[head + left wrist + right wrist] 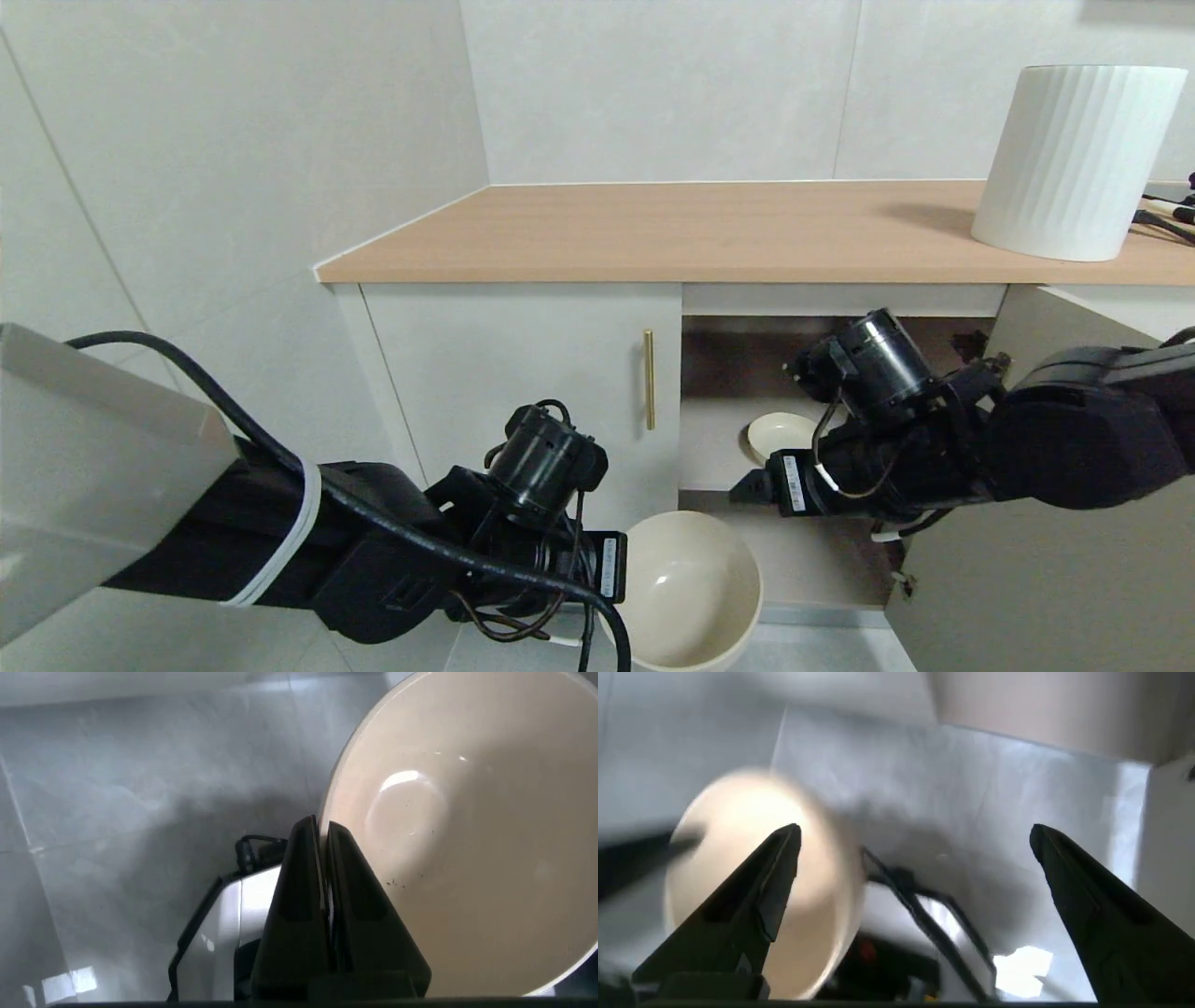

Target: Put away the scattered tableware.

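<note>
A pale tiled wall (233,159) closes the scene on the left, and a wood-coloured worktop (709,233) runs from it to the right edge. Below the worktop, the closed door (523,392) of a white cabinet carries 1 upright brass handle (648,379) at its right edge. Just right of the handle is the open compartment (747,355), where a small dish (780,434) sits on the shelf (709,457) toward its left side. The right arm stands in front of the compartment's right half and hides that part of the shelf. The open door (1046,597) swings out toward the near right. On the worktop at the far right stands a ribbed white container (1074,159), with dark utensils (1167,219) just beyond it at the edge.

The left end effector (611,565) (324,831) is low and near, over the grey floor (112,812) in front of the closed door. Its 2 fingers are pinched together on the rim of a large cream bowl (695,588) (467,831), which hangs tilted with its hollow facing up and toward the camera.

The right end effector (747,490) (910,840) hovers at the mouth of the open compartment, below and near the small dish. Its 2 fingers are spread wide and grip nothing. In the right wrist view a blurred cream round shape (785,887) lies past one finger, probably the bowl.
</note>
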Controlling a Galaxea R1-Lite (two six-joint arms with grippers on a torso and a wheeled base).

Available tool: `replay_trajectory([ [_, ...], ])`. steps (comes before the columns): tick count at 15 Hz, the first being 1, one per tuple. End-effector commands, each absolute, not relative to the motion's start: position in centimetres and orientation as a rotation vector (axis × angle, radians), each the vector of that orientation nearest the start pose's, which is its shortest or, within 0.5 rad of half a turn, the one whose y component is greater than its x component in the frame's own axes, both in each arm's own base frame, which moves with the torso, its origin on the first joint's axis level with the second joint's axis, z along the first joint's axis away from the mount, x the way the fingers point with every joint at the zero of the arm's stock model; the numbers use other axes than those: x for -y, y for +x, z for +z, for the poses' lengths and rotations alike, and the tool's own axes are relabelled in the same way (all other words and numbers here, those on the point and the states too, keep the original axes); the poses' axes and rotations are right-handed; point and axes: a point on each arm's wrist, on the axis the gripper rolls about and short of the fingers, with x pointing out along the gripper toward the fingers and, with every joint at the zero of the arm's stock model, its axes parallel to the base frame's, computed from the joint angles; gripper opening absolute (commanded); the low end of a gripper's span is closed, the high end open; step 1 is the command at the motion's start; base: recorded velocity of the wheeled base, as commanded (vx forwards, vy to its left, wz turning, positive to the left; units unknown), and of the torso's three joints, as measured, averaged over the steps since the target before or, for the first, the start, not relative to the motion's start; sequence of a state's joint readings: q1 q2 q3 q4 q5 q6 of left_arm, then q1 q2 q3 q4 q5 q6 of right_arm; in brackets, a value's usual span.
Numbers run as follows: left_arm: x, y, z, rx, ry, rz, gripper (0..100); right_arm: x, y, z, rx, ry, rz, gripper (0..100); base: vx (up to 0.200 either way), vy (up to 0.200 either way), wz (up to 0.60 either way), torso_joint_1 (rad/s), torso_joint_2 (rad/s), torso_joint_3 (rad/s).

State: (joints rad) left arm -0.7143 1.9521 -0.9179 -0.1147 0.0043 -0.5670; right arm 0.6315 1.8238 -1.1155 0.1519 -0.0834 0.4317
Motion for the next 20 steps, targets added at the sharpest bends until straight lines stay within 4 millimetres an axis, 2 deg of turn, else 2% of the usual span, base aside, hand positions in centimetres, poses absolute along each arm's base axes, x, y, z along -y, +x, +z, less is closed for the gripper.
replay_trajectory([
  [1, 21.8, 24.7, 8.1, -1.036, -0.171, -0.386, 0, -19.1, 23.9, 16.6, -0.887, 0.058, 0.388, 100, 0.000, 0.000, 0.00, 0.000, 0.00, 0.000],
  [3, 21.8, 24.7, 8.1, -1.034, -0.172, -0.386, 0, -19.8, 23.3, 15.7, -0.914, 0.008, 0.416, 100, 0.000, 0.000, 0.00, 0.000, 0.00, 0.000],
  [8, 22.1, 24.5, 7.7, -1.044, -0.157, -0.390, 0, -21.5, 23.8, 11.7, -1.045, -0.094, 0.401, 100, 0.000, 0.000, 0.00, 0.000, 0.00, 0.000],
  [14, 22.1, 24.4, 7.8, -1.042, -0.159, -0.388, 0, -22.2, 24.5, 10.4, -1.069, -0.099, 0.389, 100, 0.000, 0.000, 0.00, 0.000, 0.00, 0.000],
  [15, 22.1, 24.5, 7.7, -1.044, -0.159, -0.389, 0, -22.2, 24.5, 10.5, -1.066, -0.094, 0.389, 0, 0.000, 0.000, 0.00, 0.000, 0.00, 0.000],
  [20, 22.2, 24.5, 7.6, -1.047, -0.156, -0.386, 0, -22.2, 24.2, 10.8, -1.059, -0.095, 0.398, 0, 0.000, 0.000, 0.00, 0.000, 0.00, 0.000],
])
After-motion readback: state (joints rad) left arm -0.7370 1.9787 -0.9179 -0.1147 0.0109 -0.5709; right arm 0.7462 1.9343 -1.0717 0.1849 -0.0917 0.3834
